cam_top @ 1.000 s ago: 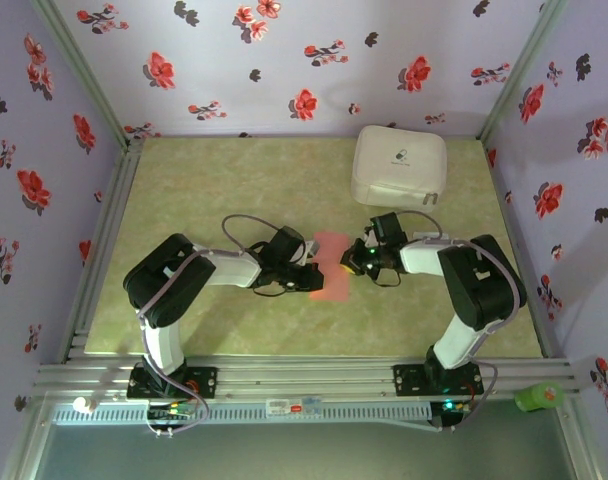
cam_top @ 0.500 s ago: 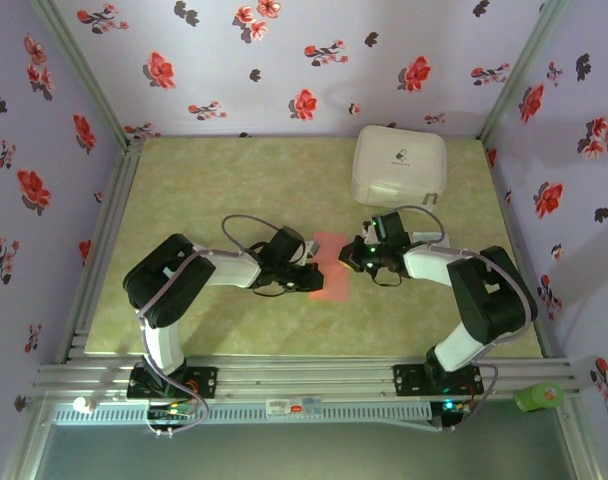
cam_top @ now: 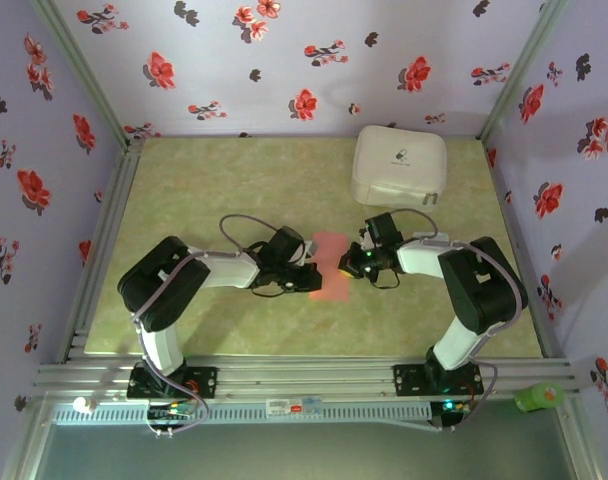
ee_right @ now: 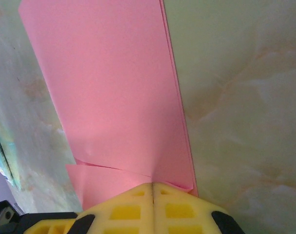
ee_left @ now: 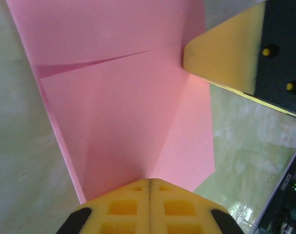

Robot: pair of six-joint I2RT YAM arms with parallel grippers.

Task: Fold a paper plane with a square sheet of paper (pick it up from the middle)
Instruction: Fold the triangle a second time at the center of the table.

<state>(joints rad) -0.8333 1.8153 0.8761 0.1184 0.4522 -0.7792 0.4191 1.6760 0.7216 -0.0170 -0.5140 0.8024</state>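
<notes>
The square sheet of paper [cam_top: 330, 262] lies part-folded on the table between my two grippers, a salmon-pink strip with a folded flap. In the left wrist view the paper [ee_left: 114, 97] shows creases that run together at my left gripper [ee_left: 150, 180], whose jaws are shut with the tip down on the paper's edge. My right gripper [ee_right: 152, 184] is shut too, its tip on the paper [ee_right: 109, 87] beside a folded corner. From above, the left gripper [cam_top: 312, 281] meets the sheet from the left and the right gripper [cam_top: 347, 266] from the right. The right gripper's yellow finger [ee_left: 221, 56] rests on the sheet's right edge.
A white rounded-square case [cam_top: 399, 165] stands at the back right of the green marbled table [cam_top: 204, 190]. Flowered walls close in three sides. A green object [cam_top: 539, 397] sits beyond the front rail at the right.
The right gripper slid back along the paper's right side, then came forward again to about where it was. The left gripper and the sheet have stayed put.
</notes>
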